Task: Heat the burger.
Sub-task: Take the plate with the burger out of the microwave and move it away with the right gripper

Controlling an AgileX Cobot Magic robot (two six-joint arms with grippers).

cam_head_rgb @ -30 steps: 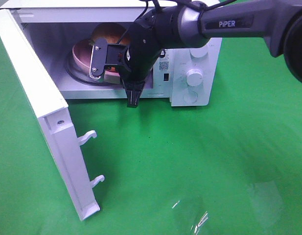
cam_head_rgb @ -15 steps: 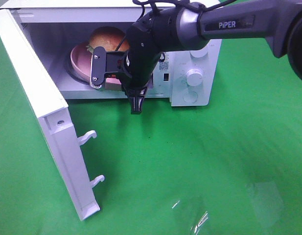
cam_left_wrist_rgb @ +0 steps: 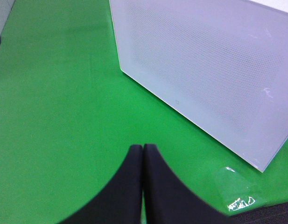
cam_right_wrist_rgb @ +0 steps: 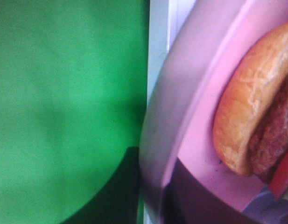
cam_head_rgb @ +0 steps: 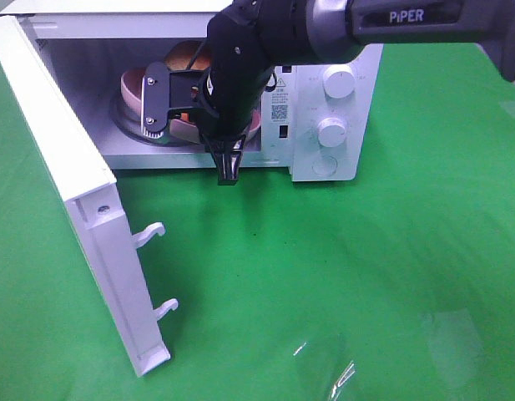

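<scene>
**Pink plate and burger sit inside the open microwave**

Pink plastic fills the right wrist view, where a plate (cam_right_wrist_rgb: 200,140) carries the burger (cam_right_wrist_rgb: 256,116), its golden-brown bun and dark patty lying just beyond the claw. From the high camera, the right gripper (cam_head_rgb: 169,104) reaches into the cavity of the white microwave (cam_head_rgb: 324,125), and the plate (cam_head_rgb: 132,83) shows to either side of it, with the burger (cam_head_rgb: 186,54) glimpsed behind the claw toward the back wall. The right claw is clamped on the plate rim, though the black arm (cam_head_rgb: 240,75) covers its tips in the high view. The microwave door (cam_head_rgb: 73,192) hangs wide open to the side of the claw, two white latch hooks (cam_head_rgb: 153,271) jutting from its edge. The left gripper (cam_left_wrist_rgb: 143,186) appears only in its own wrist view, its two black fingers pressed together and empty above the green cloth (cam_left_wrist_rgb: 55,93), the door's perforated panel (cam_left_wrist_rgb: 204,70) rising just ahead of it
</scene>
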